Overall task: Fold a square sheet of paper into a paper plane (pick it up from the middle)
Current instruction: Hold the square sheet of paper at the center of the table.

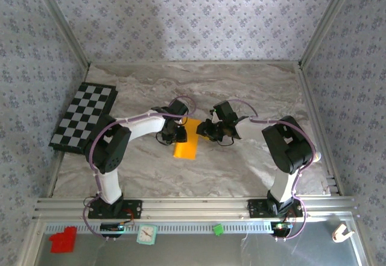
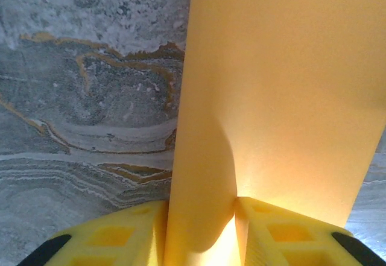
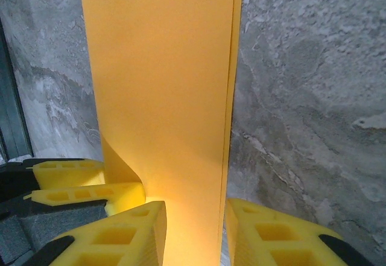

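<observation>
1. the square sheet of paper (image 1: 186,141), orange and doubled over into a long strip, lies mid-desk (image 1: 253,85) between the two arms.
2. the left pincer (image 1: 177,133) is part open around one curled end of the paper (image 2: 277,97).
3. the right pincer (image 3: 195,213) straddles the doubled edge (image 3: 175,97), jaws narrow; i cannot tell whether it grips.
</observation>
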### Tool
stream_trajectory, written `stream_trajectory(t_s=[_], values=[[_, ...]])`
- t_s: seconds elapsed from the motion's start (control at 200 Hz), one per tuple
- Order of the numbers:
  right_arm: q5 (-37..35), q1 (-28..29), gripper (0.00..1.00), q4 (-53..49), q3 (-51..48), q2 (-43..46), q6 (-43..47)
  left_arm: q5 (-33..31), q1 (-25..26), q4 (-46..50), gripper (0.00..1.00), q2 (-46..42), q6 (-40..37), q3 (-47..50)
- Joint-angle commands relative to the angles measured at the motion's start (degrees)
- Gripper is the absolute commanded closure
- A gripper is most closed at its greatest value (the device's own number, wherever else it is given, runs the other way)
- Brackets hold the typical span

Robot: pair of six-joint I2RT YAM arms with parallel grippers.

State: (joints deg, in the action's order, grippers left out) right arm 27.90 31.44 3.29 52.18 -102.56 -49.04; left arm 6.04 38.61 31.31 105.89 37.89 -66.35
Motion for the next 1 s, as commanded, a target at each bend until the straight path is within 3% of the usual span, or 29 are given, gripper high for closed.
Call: stream_trajectory(t_s=[0.0, 0.675, 0.995], values=[[1.08, 0.42, 0.68, 0.05, 1.74, -0.97, 0.72, 1.26, -0.04, 0.33, 0.64, 3.19, -1.44, 0.94], [2.16, 2.99, 0.75, -1.03, 4.86, -5.96, 0.94, 1.64, 0.14, 0.11, 0.64, 4.68, -0.58, 1.02], [1.19, 3.1, 0.75, -1.18, 4.62, -4.2, 1.69, 1.66, 0.15, 0.17, 0.63, 4.85, -0.35, 1.14]])
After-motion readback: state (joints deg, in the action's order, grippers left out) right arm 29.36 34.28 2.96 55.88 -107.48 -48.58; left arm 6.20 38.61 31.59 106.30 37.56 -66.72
